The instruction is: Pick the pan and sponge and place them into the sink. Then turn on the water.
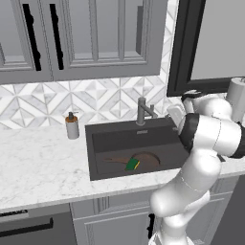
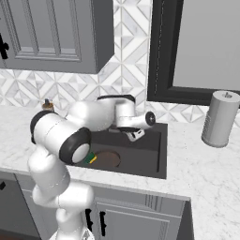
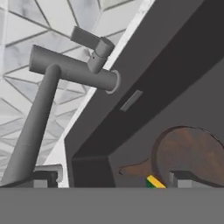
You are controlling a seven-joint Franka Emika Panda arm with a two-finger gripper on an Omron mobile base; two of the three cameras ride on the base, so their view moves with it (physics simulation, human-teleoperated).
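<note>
With the pan (image 1: 143,160) and sponge (image 1: 132,164) already lying in the sink (image 1: 129,136), the pincer (image 2: 136,135) hangs wide open and empty above the sink, facing the faucet (image 3: 65,72), likely to reach its lever.

Grey panelled cabinets (image 1: 86,38) hang above a geometric tiled backsplash (image 1: 43,103) (black-framed window (image 2: 197,51) alongside).

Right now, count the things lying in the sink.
2: the pan on the sink floor, and the sponge resting on its near edge. Anything behind the arm is hidden.
</note>
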